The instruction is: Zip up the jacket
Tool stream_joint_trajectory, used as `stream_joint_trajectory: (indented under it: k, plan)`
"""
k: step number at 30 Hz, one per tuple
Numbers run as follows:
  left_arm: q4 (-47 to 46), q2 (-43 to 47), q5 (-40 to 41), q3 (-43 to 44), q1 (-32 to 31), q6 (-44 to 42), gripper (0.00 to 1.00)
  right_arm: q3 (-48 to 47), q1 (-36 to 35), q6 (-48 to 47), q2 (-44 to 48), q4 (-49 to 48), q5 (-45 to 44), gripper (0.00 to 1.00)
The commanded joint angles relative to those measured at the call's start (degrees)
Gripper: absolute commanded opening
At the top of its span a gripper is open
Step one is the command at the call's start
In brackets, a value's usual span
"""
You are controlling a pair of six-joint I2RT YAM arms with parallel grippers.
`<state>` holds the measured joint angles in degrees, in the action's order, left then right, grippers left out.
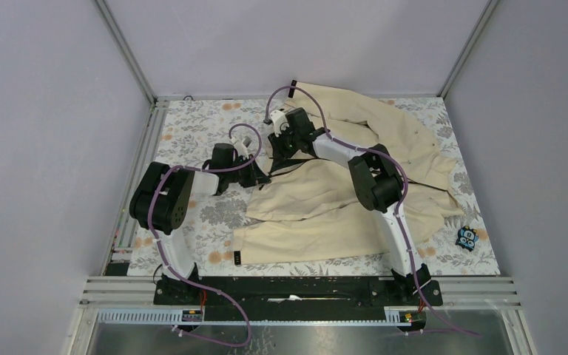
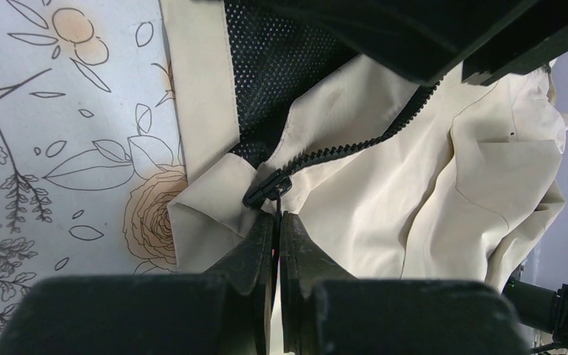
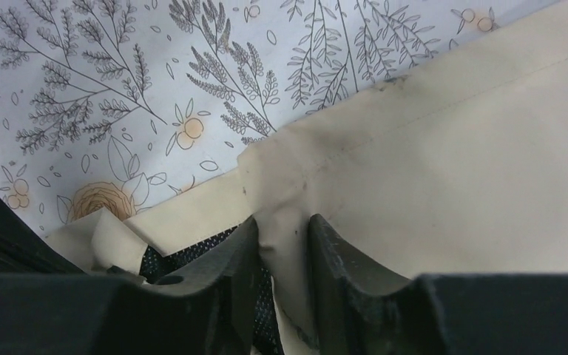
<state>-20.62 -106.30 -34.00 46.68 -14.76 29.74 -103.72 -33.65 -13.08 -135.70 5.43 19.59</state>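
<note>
The cream-beige jacket lies crumpled over the middle and right of the table. In the left wrist view its dark zipper runs up to the right from the black slider, with dark mesh lining showing beside it. My left gripper is shut on the thin pull tab hanging from the slider; it also shows in the top view. My right gripper is closing on a fold of the jacket's cream edge, just beyond the left gripper in the top view.
The table is covered with a floral cloth. A small blue object lies near the right front corner. Black cuff tabs show at the front and at the back. Metal frame rails border the table.
</note>
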Motion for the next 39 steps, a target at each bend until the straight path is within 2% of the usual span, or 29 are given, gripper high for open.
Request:
stream_joint_trajectory:
  k: [1,6,8,11,14,16,20,26,32,39]
  plan:
    - [-3.68,0.32,-1.21,-0.80,0.35,0.06,0.00,-3.07,-0.64,-1.31,-0.10,0.57,1.11,0.31]
    - [-5.40,2.82,-1.55,-2.66,0.35,-0.64,0.00,-2.21,-0.49,-4.20,1.37,0.92,5.15,0.04]
    - [-6.20,4.89,-1.28,-3.74,0.27,-1.26,0.00,-1.26,0.23,-6.05,2.54,1.60,9.44,0.00]
    - [-5.74,9.29,1.20,-4.72,0.06,-4.39,0.00,-1.95,1.69,-7.21,3.67,4.98,14.84,0.00]
    - [0.53,13.40,10.15,-3.66,-1.85,-12.72,0.00,-1.19,3.62,-5.63,6.34,6.17,20.74,0.00]
    - [0.00,15.00,15.27,-4.84,-3.04,-16.37,0.00,1.25,4.57,-4.56,9.33,5.00,24.20,0.00]
    - [-1.25,14.82,16.37,-5.02,-3.40,-18.86,0.00,11.16,5.04,-4.15,15.65,-3.46,25.93,0.00]
    - [-1.90,12.54,22.15,-3.47,-9.03,-27.72,0.00,14.94,6.22,-1.97,17.59,-9.52,30.33,0.00]
    - [-8.07,12.68,24.54,-6.25,-11.64,-31.46,0.00,15.35,6.24,-6.17,16.37,-7.19,30.67,0.00]
    - [-10.42,13.78,24.73,-8.21,-12.57,-32.87,0.00,19.55,6.09,-11.28,18.28,-8.35,31.97,0.00]
